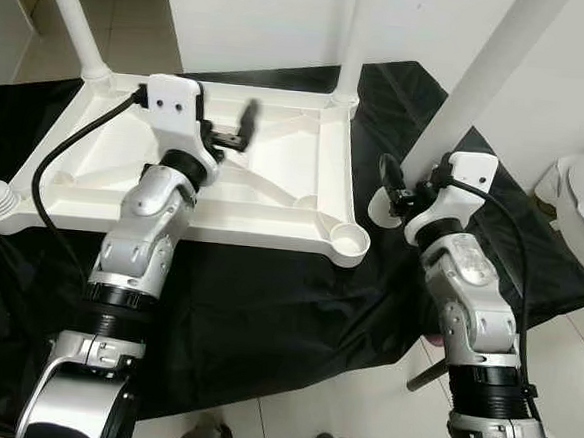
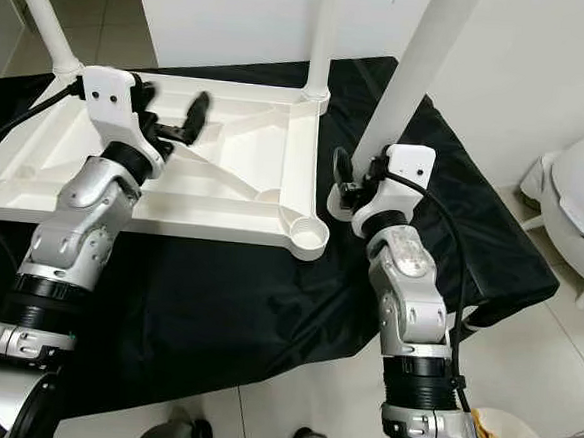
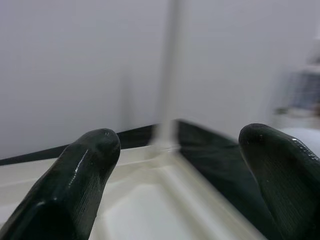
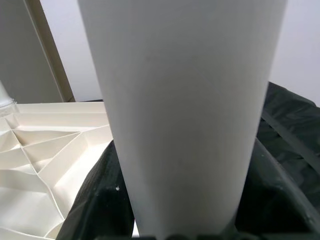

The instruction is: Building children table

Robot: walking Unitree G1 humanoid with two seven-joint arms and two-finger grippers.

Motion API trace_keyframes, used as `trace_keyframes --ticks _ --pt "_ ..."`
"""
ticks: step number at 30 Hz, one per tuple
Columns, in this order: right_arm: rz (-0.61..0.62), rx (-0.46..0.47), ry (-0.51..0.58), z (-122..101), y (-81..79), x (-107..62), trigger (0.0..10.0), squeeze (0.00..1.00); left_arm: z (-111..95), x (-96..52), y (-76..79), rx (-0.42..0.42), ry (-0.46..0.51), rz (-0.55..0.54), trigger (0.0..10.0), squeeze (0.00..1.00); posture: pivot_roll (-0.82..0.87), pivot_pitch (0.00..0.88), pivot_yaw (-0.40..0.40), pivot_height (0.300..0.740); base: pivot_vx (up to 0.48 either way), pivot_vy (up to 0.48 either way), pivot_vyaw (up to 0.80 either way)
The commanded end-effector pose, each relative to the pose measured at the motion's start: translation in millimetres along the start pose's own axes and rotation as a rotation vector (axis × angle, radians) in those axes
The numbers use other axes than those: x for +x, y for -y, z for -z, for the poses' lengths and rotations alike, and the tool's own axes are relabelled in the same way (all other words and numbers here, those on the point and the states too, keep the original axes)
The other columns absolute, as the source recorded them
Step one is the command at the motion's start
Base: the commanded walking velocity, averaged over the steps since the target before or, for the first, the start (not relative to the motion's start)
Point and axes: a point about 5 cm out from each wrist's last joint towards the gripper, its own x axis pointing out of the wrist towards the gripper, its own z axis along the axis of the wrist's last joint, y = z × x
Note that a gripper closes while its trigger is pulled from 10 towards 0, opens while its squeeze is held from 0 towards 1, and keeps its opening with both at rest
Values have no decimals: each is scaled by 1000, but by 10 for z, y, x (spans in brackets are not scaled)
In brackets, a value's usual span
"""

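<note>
White plastic tabletop (image 1: 274, 193) lies upside down on black cloth (image 1: 296, 310) (three legs already standing). Right end effector (image 1: 402, 195) grips a loose leg (image 1: 482, 77) beside it; left end effector (image 1: 240, 127) hovers open above.

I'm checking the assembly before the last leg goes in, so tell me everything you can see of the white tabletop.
The white tabletop looks like moulded plastic, lying upside down on a black cloth, its ribbed underside facing up. Three white legs stand in its far and near left corners; the near right corner socket is empty. The left gripper hovers open over it. The right gripper holds another leg beside it.
</note>
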Motion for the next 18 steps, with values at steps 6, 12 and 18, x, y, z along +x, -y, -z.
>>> trace_keyframes --ticks 6,12,18 --pt "-20 -43 11 -44 59 20 10000 0 157 -272 511 27 -153 476 10000 0 -85 109 27 740 0 0 0" --pt "-20 -51 16 -59 83 22 10000 0 479 -439 466 117 -320 498 10000 0 -81 102 31 740 0 0 0" --pt "-16 -50 15 -53 84 11 10000 0 565 -531 482 151 -368 525 10000 0 -86 97 38 740 0 0 0"
